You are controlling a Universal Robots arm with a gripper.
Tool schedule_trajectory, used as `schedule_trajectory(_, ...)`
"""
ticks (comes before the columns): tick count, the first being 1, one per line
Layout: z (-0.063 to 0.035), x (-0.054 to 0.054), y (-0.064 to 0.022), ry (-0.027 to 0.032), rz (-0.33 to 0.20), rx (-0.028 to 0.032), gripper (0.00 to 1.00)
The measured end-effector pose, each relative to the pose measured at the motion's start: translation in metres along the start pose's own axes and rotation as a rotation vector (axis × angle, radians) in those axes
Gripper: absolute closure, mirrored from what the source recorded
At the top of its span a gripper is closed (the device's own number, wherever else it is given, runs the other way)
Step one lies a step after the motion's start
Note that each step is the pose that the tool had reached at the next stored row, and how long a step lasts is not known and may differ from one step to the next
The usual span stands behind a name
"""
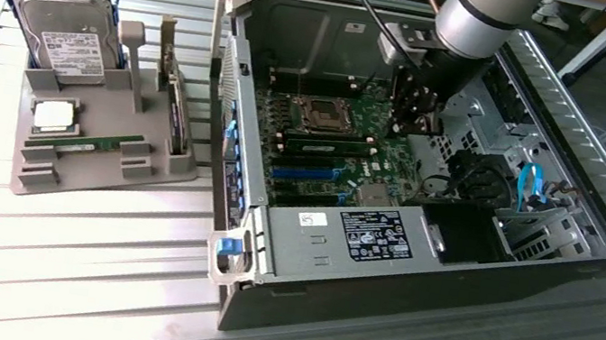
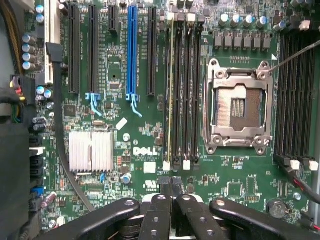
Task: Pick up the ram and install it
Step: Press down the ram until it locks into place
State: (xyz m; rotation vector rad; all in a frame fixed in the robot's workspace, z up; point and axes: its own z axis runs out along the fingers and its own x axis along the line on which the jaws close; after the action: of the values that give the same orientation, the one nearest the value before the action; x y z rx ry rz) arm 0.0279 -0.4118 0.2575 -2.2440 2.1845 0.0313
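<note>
A green ram stick (image 1: 327, 147) stands on edge in a black memory slot of the motherboard, beside the empty processor socket (image 1: 321, 114). In the wrist view the same ram (image 2: 170, 90) appears as a thin yellow-green edge in the slot nearest the blue slot (image 2: 131, 50). My gripper (image 2: 171, 186) hovers above the board with its black fingers pressed together and nothing between them. In the exterior view the gripper (image 1: 410, 125) hangs inside the open case, a little to the exterior view's right of the socket and apart from the ram.
On the exterior view's left, a grey holder (image 1: 96, 169) carries a hard drive (image 1: 68, 37), a silver processor chip (image 1: 53, 114) and another green stick (image 1: 82, 141). The case walls (image 1: 240, 124) ring the board. Blue cables (image 1: 530, 186) and a power supply (image 1: 372, 233) lie nearby.
</note>
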Motion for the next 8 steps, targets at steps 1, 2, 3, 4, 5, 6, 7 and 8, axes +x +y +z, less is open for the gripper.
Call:
schedule_trajectory(1,0.0008,0.0,0.0054,-0.0013,0.0,0.0004,0.91)
schedule_trajectory(2,0.0018,0.0,0.0096,-0.003,0.0,0.0009,0.91)
schedule_trajectory(3,0.0035,0.0,0.0117,-0.0043,0.0,0.0009,0.91)
schedule_trajectory(4,0.0158,0.0,0.014,-0.007,0.0,0.001,0.91)
schedule_trajectory(5,0.0201,0.0,0.0208,-0.0071,0.0,0.001,0.91)
schedule_trajectory(6,0.0212,0.0,0.0208,-0.0072,0.0,0.0009,0.91)
schedule_trajectory(7,0.0226,0.0,0.0208,-0.0072,0.0,0.001,0.91)
schedule_trajectory(8,0.0236,0.0,0.0209,-0.007,0.0,0.0009,0.91)
